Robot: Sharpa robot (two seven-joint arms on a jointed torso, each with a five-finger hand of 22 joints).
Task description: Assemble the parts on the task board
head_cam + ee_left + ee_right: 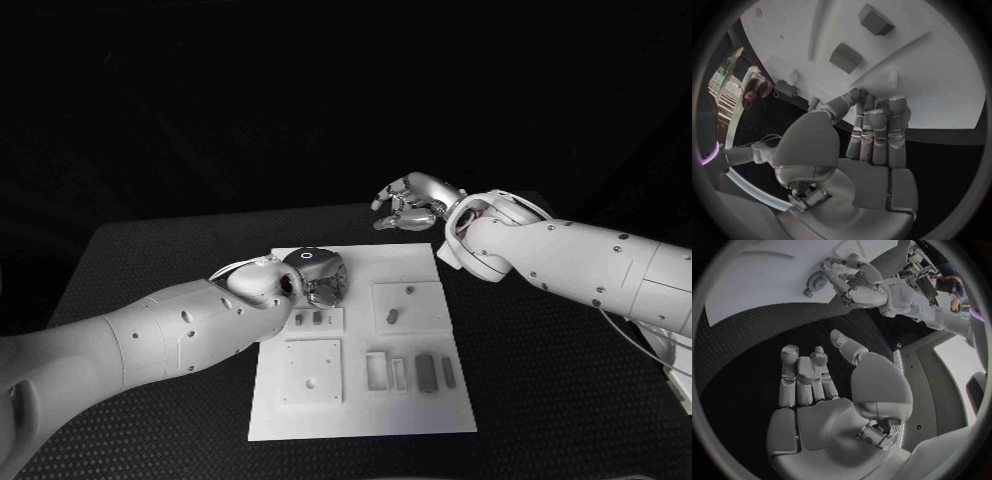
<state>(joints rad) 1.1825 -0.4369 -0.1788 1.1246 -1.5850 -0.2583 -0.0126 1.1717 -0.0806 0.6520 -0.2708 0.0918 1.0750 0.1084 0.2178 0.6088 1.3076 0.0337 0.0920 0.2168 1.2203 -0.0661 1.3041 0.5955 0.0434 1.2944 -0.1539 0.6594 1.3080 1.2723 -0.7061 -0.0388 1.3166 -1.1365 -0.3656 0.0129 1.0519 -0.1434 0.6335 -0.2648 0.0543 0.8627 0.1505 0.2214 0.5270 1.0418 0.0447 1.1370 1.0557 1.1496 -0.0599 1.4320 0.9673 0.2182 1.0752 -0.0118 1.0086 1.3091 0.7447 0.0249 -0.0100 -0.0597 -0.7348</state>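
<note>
The white task board (361,410) lies in the middle of the black table. Grey parts rest on it: a short piece (392,317) on a raised square, two long bars (426,372) toward the near right, and three small pieces (300,320) beside my left hand. My left hand (315,275) rests on the board's far left corner. In the left wrist view its fingers (878,130) are curled and close together with the thumb tip against them at the board's (942,90) edge, near two dark blocks (845,57). My right hand (414,200) hangs past the board's far edge, its fingers (804,375) half curled and holding nothing.
A square plate with small holes (312,372) sits at the board's near left. Two white hollow trays lie beside the bars. My right forearm (577,265) crosses the table to the right of the board. Bare black tabletop (144,260) surrounds the board.
</note>
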